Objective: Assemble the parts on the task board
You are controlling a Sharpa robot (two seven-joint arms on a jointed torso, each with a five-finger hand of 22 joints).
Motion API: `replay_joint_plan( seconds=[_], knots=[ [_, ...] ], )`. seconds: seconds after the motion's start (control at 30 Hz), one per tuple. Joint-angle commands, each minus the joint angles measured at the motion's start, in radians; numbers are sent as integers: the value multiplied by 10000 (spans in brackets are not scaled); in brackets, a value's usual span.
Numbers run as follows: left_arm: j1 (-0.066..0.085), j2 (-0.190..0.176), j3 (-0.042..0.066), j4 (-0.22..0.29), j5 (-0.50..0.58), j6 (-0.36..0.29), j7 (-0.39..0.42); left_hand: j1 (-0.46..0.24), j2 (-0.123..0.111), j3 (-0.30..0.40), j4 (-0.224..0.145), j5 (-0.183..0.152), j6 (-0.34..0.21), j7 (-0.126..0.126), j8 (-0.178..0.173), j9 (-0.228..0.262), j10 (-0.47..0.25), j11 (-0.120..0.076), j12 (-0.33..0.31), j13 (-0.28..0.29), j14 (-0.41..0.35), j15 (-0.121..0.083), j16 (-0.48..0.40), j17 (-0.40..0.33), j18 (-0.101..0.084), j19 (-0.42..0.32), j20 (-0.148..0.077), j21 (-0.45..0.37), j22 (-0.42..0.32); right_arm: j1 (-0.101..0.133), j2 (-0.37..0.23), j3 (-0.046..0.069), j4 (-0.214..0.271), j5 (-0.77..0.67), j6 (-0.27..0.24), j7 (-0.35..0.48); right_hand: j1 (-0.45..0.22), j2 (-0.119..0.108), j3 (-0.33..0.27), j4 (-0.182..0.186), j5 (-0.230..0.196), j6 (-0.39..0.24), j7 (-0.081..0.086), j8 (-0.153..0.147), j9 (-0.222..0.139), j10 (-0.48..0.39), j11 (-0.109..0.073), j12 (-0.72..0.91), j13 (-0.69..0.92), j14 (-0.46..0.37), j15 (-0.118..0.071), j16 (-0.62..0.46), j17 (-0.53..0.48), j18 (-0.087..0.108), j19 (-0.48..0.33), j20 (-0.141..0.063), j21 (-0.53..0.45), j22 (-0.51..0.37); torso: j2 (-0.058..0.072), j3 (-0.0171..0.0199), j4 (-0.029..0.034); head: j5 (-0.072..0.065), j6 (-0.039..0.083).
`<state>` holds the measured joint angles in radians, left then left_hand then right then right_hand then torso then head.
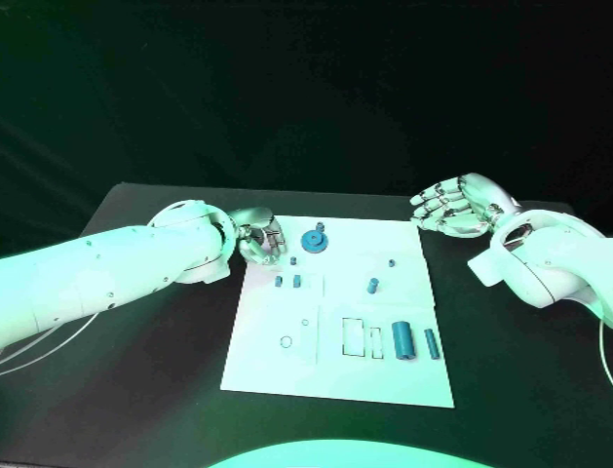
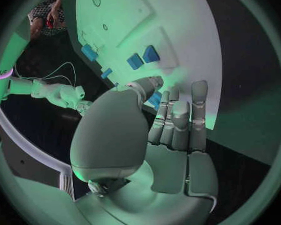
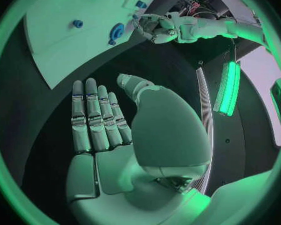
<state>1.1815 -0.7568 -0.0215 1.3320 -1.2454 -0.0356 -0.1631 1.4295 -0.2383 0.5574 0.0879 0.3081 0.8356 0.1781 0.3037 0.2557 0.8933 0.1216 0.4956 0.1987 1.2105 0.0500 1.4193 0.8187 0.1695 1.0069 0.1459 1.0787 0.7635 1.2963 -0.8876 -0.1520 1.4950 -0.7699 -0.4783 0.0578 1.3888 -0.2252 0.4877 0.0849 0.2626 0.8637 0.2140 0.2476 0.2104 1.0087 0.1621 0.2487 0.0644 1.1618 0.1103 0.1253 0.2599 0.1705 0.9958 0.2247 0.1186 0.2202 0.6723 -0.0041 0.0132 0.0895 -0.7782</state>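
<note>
Head view: the left hand [image 1: 260, 237] hovers empty, fingers apart, at the task board [image 1: 391, 380] near the round blue part [image 1: 315, 240]; a clumsy reach could scatter parts. Right wrist view: the right hand [image 3: 109, 120] is spread flat, empty (off the board) — a sweep could nudge it.

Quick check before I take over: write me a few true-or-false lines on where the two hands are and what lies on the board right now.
1. The left hand is at the task board's far left corner. True.
2. The right hand holds a blue part. False: it holds nothing, its fingers loosely open, off the board's far right corner.
3. Two blue cylinders lie side by side on the board's near right part. True.
4. The round blue part lies off the board on the black table. False: it sits on the board's far edge, near the left hand.
</note>
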Motion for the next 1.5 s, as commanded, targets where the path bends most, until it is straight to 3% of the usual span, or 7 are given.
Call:
replay_joint_plan(
  seconds=[0.03,0.2,0.3,0.5,0.6,0.73,1.5],
  knots=[
    [17,-218,94,-28,1425,-432,519,201,-35,244,-118,26,70,73,8,-16,-78,40,66,9,-443,10,-249,-695,158,-390,-21,-183,-383,-5,31,1,-63,-2056,1214,-382,169,35,147,-254,-171,388,-80,116,0,480,-231,-15,-8,782,-291,404,245,138,652,-333,442,216,-12,4,-1,-57,44],
    [60,-617,177,-58,3742,-891,1285,65,-70,367,-99,23,40,193,-45,-49,-108,117,116,-6,-1036,70,-677,-1732,157,-479,34,-174,-368,-5,120,1,-105,-4163,1952,-804,206,206,-311,-776,-358,1134,-405,112,-33,1508,-660,-363,11,2656,-908,1668,1285,96,1731,-1142,2273,1524,-4,5,-6,-193,120],
    [87,-851,197,-17,5912,-1083,2150,-153,-132,336,-2,22,58,234,-47,-55,-194,152,135,-24,-1411,120,-955,-2391,158,-581,84,-253,-406,-22,227,-1,-167,-5399,2233,-1115,50,202,-343,-882,-413,1412,-519,-44,-60,1943,-763,-744,35,3199,-1064,2734,2240,59,1731,-1371,3444,2519,2,-7,-10,-249,148],
    [102,-1227,208,430,9483,-1031,3890,-321,-63,208,90,1,-15,288,-72,-63,-335,212,210,-42,-2033,169,-1497,-3262,160,-777,148,-558,-585,-222,482,-6,-335,-7113,1996,-1697,-452,-195,256,-794,-198,1607,-559,-415,11,2103,-771,-1651,68,3351,-1074,6609,5267,102,1661,-1375,5273,4202,14,-22,8,-417,178],
    [101,-1348,208,666,10218,-925,4315,-373,-36,125,119,-16,-31,296,-74,-62,-302,210,267,-33,-2059,172,-1558,-3323,161,-797,156,-641,-641,-317,608,-7,-432,-7536,1863,-1883,-609,-364,434,-699,-265,1590,-545,-489,107,1993,-716,-1796,74,3561,-1045,9636,7830,-288,2647,-1319,7657,6581,9,-21,15,-486,176],
    [99,-1480,207,970,10751,-840,4670,-430,0,-7,155,-26,1,281,-46,-46,-204,184,356,-19,-2063,160,-1614,-3392,164,-789,153,-746,-718,-452,805,-10,-580,-7899,1803,-2034,-684,-447,527,-617,-321,1581,-522,-524,211,1941,-690,-1804,81,3629,-1006,11239,9231,-548,3272,-1276,9206,8152,8,-31,15,-560,164],
    [97,-1584,207,1311,11050,-822,4957,-425,39,-170,156,-30,42,231,-14,-26,4,119,477,-8,-2065,111,-1706,-3495,168,-752,119,-913,-844,-930,1461,-36,-899,-8094,2025,-2021,-648,-395,709,-549,-326,1667,-542,-492,391,2068,-716,-1761,114,3675,-1016,12417,10252,-771,3741,-1208,10524,9522,10,-11,18,-603,80]
  ],
)
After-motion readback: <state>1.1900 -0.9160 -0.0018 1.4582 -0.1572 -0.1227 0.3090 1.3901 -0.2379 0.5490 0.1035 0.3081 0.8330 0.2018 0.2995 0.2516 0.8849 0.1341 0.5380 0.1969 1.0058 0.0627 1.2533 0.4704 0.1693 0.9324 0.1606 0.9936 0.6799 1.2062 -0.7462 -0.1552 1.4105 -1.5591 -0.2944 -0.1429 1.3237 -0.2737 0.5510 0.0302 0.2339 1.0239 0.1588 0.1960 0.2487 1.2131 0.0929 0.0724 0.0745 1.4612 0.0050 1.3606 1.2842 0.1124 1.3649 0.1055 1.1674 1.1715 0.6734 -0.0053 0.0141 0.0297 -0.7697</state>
